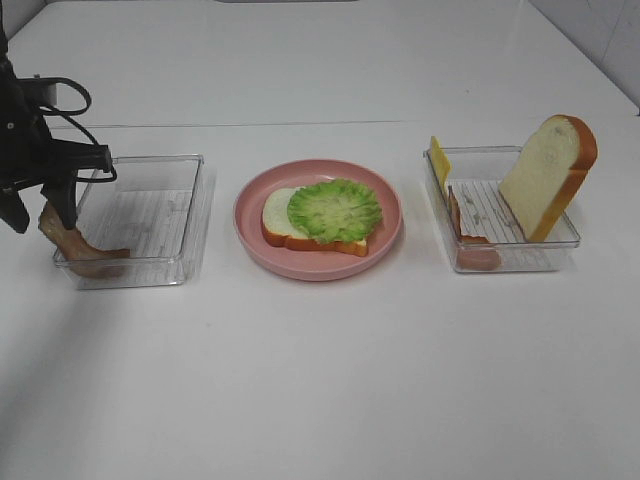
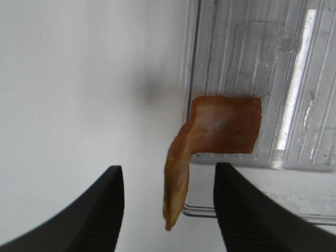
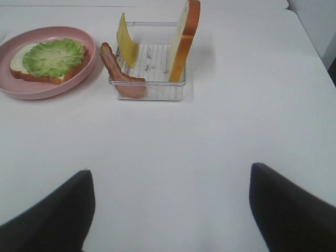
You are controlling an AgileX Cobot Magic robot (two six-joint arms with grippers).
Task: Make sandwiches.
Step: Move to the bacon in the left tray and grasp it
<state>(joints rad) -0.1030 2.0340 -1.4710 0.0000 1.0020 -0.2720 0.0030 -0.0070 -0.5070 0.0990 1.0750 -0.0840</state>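
A reddish-brown bacon strip [image 1: 75, 245] [image 2: 220, 126] hangs over the near left corner of the left clear tray [image 1: 150, 215] [image 2: 262, 52]. My left gripper [image 1: 42, 215] [image 2: 169, 173] straddles its raised end, jaws apart and not touching it. On the pink plate [image 1: 242, 215] [image 3: 90, 63] lies a bread slice [image 1: 277, 215] [image 3: 18, 63] topped with green lettuce [image 1: 335, 208] [image 3: 54, 56]. The right tray [image 1: 560, 245] [image 3: 152, 89] holds an upright bread slice [image 1: 548, 175] [image 3: 184, 39], yellow cheese [image 1: 439, 160] [image 3: 127, 44] and another bacon strip [image 1: 465, 225] [image 3: 113, 65]. My right gripper [image 3: 170, 173] is open over bare table, out of the high view.
The white table runs wide around the trays and plate. A black cable loops off the left arm at the far left edge of the high view.
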